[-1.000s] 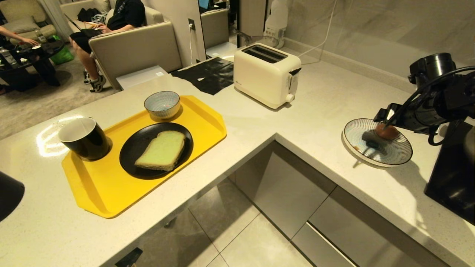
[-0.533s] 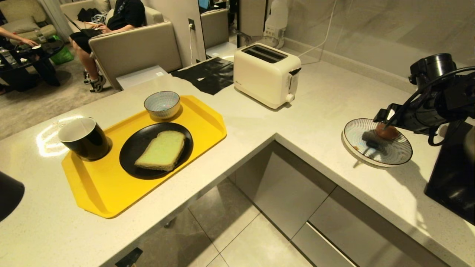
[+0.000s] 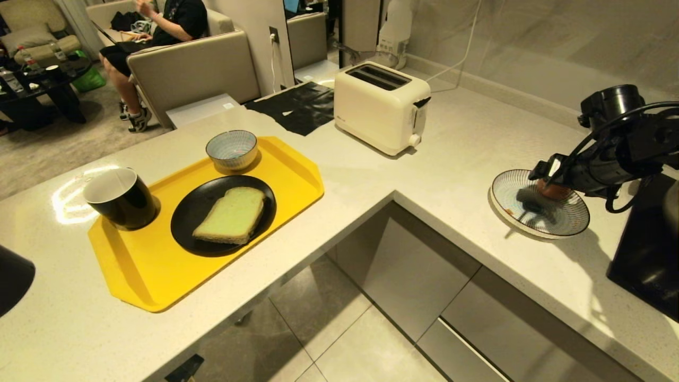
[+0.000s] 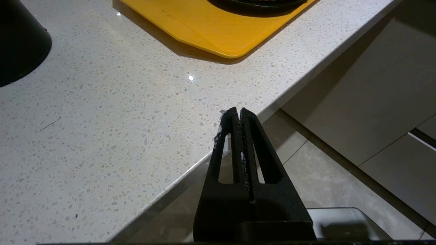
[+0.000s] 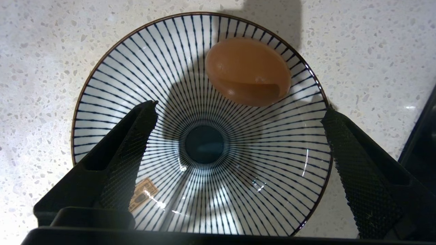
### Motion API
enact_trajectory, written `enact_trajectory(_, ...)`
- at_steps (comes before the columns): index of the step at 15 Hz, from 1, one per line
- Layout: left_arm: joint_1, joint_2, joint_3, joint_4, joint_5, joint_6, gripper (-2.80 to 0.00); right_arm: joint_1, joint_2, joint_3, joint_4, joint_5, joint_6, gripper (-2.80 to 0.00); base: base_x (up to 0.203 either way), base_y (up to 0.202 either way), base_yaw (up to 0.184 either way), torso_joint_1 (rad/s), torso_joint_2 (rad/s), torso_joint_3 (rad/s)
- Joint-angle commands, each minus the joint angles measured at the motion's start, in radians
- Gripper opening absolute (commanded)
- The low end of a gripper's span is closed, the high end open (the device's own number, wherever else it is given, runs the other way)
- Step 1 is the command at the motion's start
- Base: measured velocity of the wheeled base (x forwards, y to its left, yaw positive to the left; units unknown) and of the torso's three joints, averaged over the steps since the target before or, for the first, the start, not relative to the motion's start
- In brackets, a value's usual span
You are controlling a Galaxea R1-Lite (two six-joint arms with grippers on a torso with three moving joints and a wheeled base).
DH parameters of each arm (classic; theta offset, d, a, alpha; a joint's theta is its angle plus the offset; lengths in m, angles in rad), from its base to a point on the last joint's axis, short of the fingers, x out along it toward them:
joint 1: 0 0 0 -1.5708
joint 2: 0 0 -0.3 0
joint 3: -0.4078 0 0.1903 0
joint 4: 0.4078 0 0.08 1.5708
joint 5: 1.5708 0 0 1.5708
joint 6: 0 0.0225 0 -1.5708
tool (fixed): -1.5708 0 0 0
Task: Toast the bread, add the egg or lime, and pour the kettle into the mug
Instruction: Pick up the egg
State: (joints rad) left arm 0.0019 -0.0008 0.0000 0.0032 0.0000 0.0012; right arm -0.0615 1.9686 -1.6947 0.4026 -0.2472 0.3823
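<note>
The orange-brown egg (image 5: 248, 71) lies on a striped plate (image 5: 102, 85) at the counter's right end. My right gripper (image 5: 240, 107) hovers just above that plate, open wide with nothing between its fingers; the egg sits just beyond the fingertips. From the head, that gripper (image 3: 546, 178) half covers the egg (image 3: 551, 191). The green bread (image 3: 232, 215) rests on a black plate (image 3: 188, 223) beside the black mug (image 3: 119, 197). A black body (image 3: 13, 278) cut by the left edge looks like the kettle. My left gripper (image 4: 237, 111) is shut and empty over the counter's edge. No lime is in view.
Bread plate, mug and a small striped bowl (image 3: 232, 148) share a yellow tray (image 3: 297, 170). A cream toaster (image 3: 379, 106) stands at the back with empty slots. A black slab (image 3: 647, 249) lies right of the striped plate. A person sits on a sofa beyond the counter.
My right arm has edged slightly lower over the striped plate, jaws still open. The left arm and the things on the tray have not moved.
</note>
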Motion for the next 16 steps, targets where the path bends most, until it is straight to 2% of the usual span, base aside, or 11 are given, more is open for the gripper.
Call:
enact_trajectory(1, 0.000, 0.000, 0.000, 0.000, 0.000, 0.000, -2.80, 0.000, 0.009, 0.003, 0.002, -0.001, 0.003, 0.00, 0.000, 0.000, 0.000, 0.000, 0.00, 0.000)
enact_trajectory(6, 0.000, -0.001, 0.000, 0.000, 0.000, -0.001, -2.80, 0.000, 0.015, 0.004, 0.002, 0.034, 0.004, 0.00, 0.000, 0.000, 0.000, 0.000, 0.00, 0.000)
enact_trajectory(16, 0.000, 0.000, 0.000, 0.000, 0.000, 0.000, -2.80, -0.006, 0.059, -0.005, -0.051, 0.035, 0.013, 0.00, 0.000, 0.000, 0.000, 0.000, 0.00, 0.000)
